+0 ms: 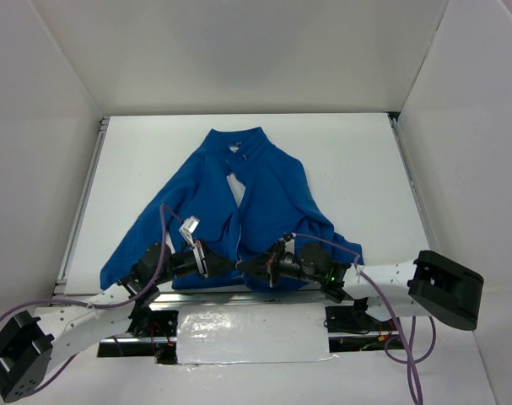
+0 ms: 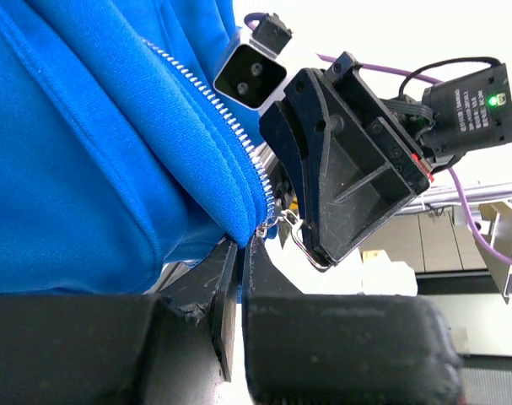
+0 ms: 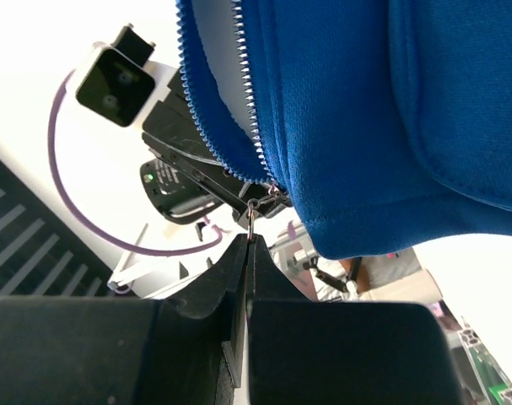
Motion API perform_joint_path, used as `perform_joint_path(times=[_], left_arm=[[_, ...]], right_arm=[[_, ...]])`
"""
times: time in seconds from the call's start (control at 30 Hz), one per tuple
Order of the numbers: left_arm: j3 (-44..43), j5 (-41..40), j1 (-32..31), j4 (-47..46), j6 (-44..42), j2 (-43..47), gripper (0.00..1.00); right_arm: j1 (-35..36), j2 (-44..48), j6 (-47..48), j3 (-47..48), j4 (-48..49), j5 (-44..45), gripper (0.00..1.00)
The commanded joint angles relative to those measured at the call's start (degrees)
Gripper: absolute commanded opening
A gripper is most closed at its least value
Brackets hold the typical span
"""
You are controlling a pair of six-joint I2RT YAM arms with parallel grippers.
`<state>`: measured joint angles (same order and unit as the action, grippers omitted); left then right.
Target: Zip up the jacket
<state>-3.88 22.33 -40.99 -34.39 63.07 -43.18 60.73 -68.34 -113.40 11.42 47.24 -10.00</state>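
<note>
The bright blue jacket (image 1: pixel 268 190) lies flat on the table, collar at the far end and front partly open. Its light zipper (image 2: pixel 212 103) runs down to the near hem. My left gripper (image 1: pixel 229 263) is shut on the jacket's bottom hem beside the zipper base; in the left wrist view (image 2: pixel 241 246) blue fabric sits between the jaws. My right gripper (image 1: pixel 243 266) faces it tip to tip. In the right wrist view (image 3: pixel 249 242) it is shut on the small metal zipper pull (image 3: pixel 251 218), which hangs from the slider at the hem.
White walls enclose the table (image 1: pixel 357 169) on three sides. A metal rail (image 1: pixel 83 202) runs along the left edge. Silver tape (image 1: pixel 251 333) covers the near edge between the arm bases. Purple cables (image 1: pixel 163 228) loop over both arms.
</note>
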Motion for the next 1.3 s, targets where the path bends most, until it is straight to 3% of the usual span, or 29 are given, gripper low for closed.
perform_joint_path(times=[0.0, 0.07, 0.23, 0.37, 0.57, 0.9, 1.07, 1.27], left_arm=[[-1.22, -2.55, -1.02, 6.61, -1.1, 1.25, 0.0], [-1.13, -2.64, -1.11, 6.18, -0.93, 1.08, 0.0], [-0.78, -1.67, -1.81, 5.65, -0.67, -1.03, 0.0], [-0.6, -2.72, -3.3, 7.48, -0.75, -1.56, 0.0], [-1.22, -6.07, -5.06, 14.52, -2.6, 0.81, 0.0], [0.27, -6.95, -6.38, 16.9, -2.86, 2.31, 0.0], [0.8, -8.17, -7.35, 18.04, -1.99, 3.01, 0.0], [1.42, -10.37, -8.58, 21.03, -1.63, 4.76, 0.0]], right_arm=[[-0.44, 2.77, -7.35, 0.62, 5.32, 3.75, 0.0], [-0.44, 1.72, -8.41, 0.01, 6.27, 4.37, 0.0], [-0.52, -5.3, -11.49, -1.4, 20.07, 5.43, 0.0], [-0.61, -8.04, -10.53, 0.79, 21.66, 5.25, 0.0], [-2.72, -9.1, -10.69, 2.73, 20.1, 5.87, 0.0], [-7.9, -7.95, -8.06, 7.74, 10.67, 7.98, 0.0], [-14.67, -14.45, -6.92, 11.42, 13.93, 6.31, 0.0], [-23.89, -20.16, -2.53, 20.64, 8.14, 4.29, 0.0]])
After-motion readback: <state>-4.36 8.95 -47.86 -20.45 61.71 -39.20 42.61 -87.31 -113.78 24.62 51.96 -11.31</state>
